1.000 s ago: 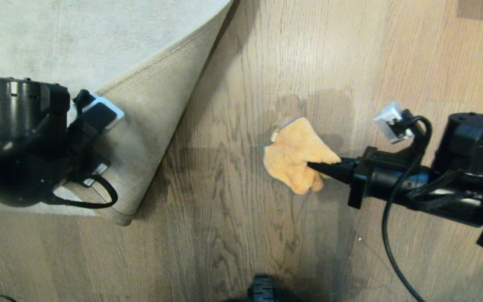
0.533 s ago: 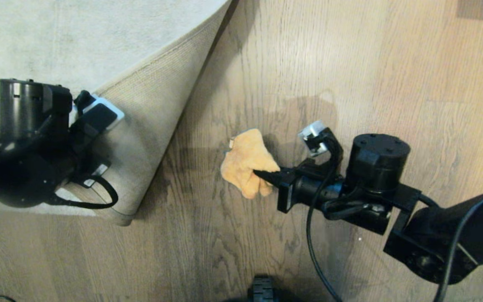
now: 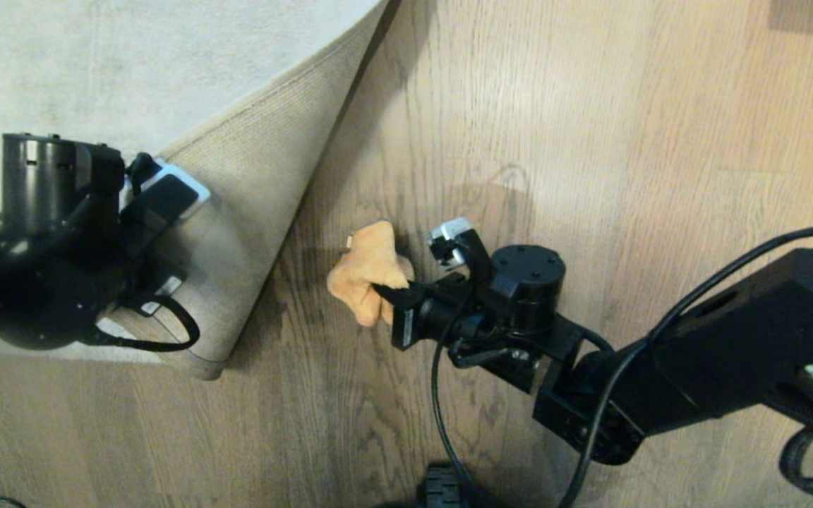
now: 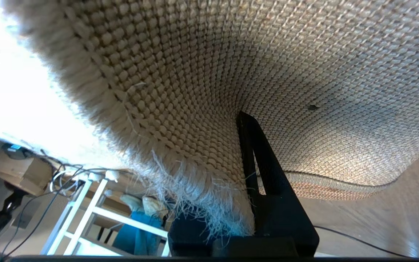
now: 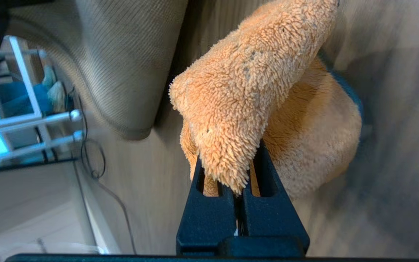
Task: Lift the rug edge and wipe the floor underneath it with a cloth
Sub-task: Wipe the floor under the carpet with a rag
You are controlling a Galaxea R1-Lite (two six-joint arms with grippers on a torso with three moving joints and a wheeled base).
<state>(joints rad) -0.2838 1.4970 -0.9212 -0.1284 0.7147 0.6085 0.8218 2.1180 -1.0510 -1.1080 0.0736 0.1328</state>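
Carrying cloth (image 3: 364,276) leftward, nearer rug edge (image 3: 265,212)

My right hand (image 3: 382,289) carries the cloth (image 3: 364,271) above the floor (image 3: 590,141) to my left, from well out over the bare planks to near the folded-back rug edge (image 3: 251,212). The cloth bunches tighter than before.
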